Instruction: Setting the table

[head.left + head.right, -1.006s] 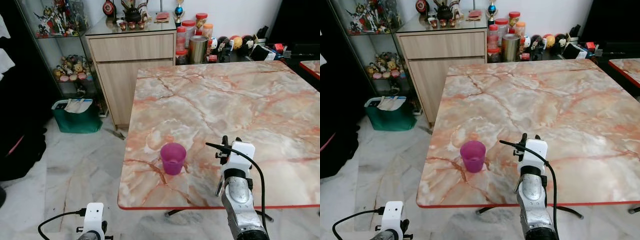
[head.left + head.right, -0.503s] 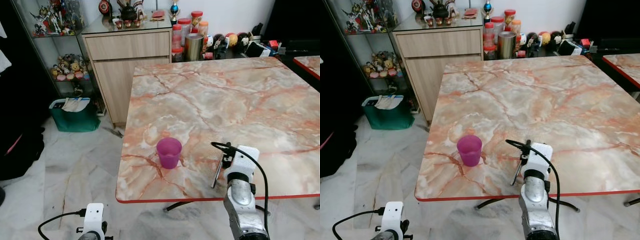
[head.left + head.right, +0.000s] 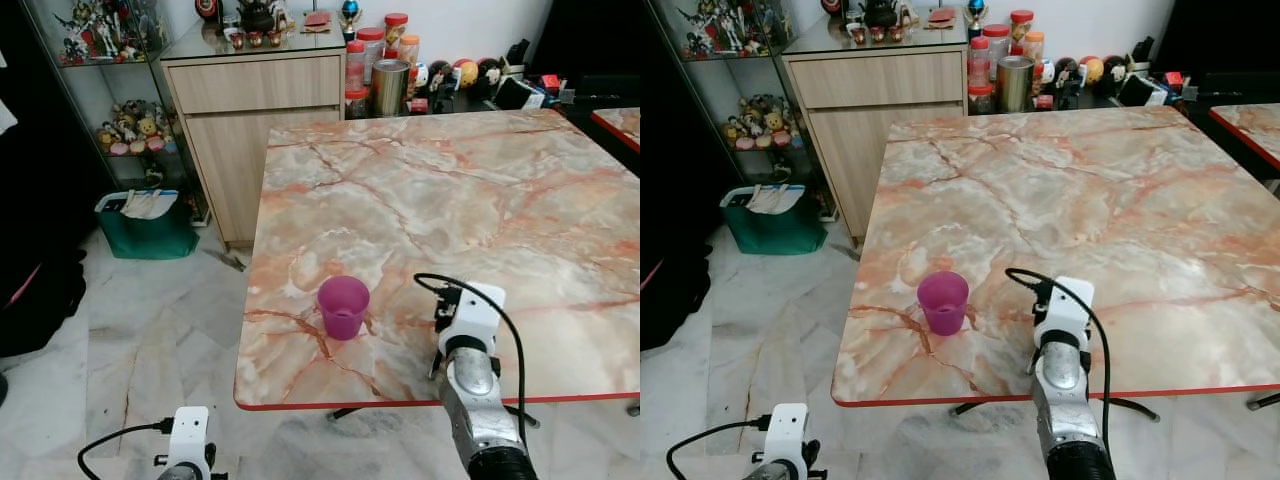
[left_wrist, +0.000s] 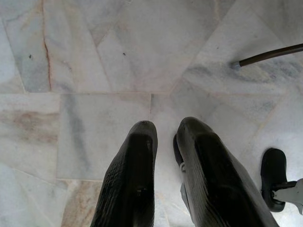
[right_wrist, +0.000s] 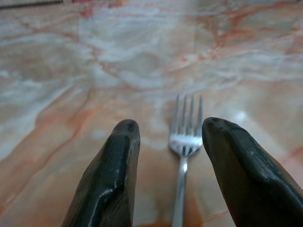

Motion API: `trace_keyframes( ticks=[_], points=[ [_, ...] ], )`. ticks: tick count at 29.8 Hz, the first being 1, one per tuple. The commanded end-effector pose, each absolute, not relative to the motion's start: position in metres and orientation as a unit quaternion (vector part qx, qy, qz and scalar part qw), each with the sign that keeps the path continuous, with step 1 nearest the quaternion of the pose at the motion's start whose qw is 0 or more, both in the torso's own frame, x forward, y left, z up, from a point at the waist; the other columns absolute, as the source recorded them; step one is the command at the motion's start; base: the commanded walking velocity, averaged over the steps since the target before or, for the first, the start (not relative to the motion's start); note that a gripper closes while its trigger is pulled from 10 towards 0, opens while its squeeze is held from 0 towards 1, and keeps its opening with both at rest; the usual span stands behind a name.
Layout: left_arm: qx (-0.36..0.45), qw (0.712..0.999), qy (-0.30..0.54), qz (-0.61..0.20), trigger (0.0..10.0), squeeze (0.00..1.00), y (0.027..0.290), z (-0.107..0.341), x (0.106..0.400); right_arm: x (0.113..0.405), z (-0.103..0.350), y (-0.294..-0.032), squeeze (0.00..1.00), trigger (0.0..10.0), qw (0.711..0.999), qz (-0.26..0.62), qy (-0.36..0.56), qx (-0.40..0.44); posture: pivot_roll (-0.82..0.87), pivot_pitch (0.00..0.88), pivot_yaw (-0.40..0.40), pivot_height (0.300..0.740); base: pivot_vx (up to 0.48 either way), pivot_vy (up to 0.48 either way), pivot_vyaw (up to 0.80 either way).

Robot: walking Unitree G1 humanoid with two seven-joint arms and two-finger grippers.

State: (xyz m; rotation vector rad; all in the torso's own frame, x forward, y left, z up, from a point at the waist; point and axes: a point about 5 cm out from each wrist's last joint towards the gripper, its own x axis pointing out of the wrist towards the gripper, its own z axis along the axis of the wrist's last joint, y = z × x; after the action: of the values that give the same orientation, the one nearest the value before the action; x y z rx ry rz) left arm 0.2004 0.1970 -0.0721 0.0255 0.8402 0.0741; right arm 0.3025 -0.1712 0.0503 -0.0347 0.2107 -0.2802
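Right wrist view showed the right pincer [image 5: 165,137] with fingers spread apart, gripping nothing, and a metal fork [image 5: 184,151] lay flat on the marble table [image 3: 480,190] between them. A purple cup [image 3: 343,306] stood near the front edge (upright). The left pincer [image 4: 163,130] hung over the floor [image 4: 94,56], fingers nearly together.

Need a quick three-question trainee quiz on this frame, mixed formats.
1. True or false: the translucent purple plastic cup stands upright on the marble-patterned table.
2. The silver metal fork lies: A) clamped in the right gripper; B) on the table between its open fingers; C) inside the cup.
3. Fill in: the left gripper hangs over the ___.

Key: 1 true; 2 B; 3 floor.
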Motion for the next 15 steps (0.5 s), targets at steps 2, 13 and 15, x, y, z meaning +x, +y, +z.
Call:
trace_keyframes(
  ticks=[2, 13, 15],
  points=[
    [0.011, 0.910, 0.413, 0.038, 10.0, 0.00, 0.1987, -0.0726, 0.1996, 0.3038, 0.0461, -0.1657, 0.00, 10.0, 0.984, -0.128, 0.123, -0.012, -0.08, 0.000, 0.035, 0.728, 0.000, 0.000, 0.00],
    [0.009, 0.909, 0.417, 0.032, 10.0, 0.00, 0.1970, -0.0735, 0.1985, 0.3052, 0.0465, -0.1653, 0.00, 10.0, 0.984, -0.127, 0.121, -0.008, -0.09, 0.000, 0.033, 0.728, 0.000, 0.000, 0.00],
    [0.008, 0.908, 0.417, 0.031, 10.0, 0.00, 0.1966, -0.0738, 0.1982, 0.3054, 0.0468, -0.1652, 0.00, 10.0, 0.985, -0.127, 0.120, -0.006, -0.09, 0.000, 0.033, 0.728, 0.000, 0.000, 0.00]
  ],
)
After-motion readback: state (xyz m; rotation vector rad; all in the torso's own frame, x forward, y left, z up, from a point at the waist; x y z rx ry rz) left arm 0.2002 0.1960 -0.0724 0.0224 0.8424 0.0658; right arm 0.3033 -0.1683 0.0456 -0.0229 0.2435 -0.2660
